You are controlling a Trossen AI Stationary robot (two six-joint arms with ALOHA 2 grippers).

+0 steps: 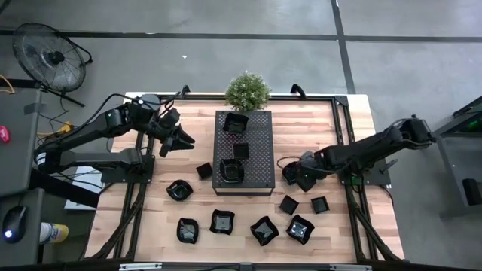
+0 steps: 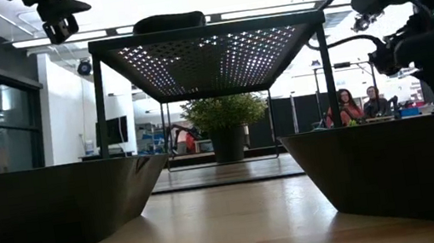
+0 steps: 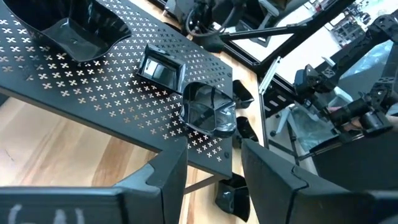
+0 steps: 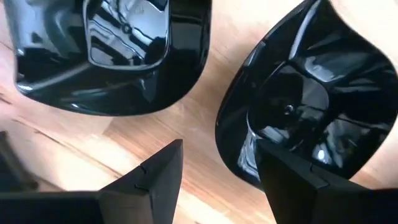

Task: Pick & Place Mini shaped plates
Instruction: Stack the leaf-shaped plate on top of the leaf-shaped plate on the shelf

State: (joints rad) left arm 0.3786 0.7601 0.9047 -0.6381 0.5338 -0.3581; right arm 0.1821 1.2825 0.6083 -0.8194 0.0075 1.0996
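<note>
1. Wooden desk carried the whole setup, with a floor fan off its far left corner.
2. Left tool hung raised above the desk's left part, just left of the tray, its two fingers apart with nothing between them.
3. Mini shaped plates lay scattered on the wood: a small square one beside the tray's left edge, a wavy-rimmed one nearer the front, and a front row of larger dishes and.
4. Perforated black tray stood on legs at the desk's middle, holding three plates: a wavy one at the far end, a small square one in the middle, and a larger square one at the near end.
5. Potted plant sat at the far edge behind the tray.
6. Two small square plates and rested right of the tray, towards the front.
7. Right tool was low over the desk just right of the tray; its fingers stood apart over bare wood, one finger at the rim of a rounded glossy plate, gripping nothing that I could see, with a second plate beside it.
8. People sat in the room beyond the desk, seen in the low view.
</note>
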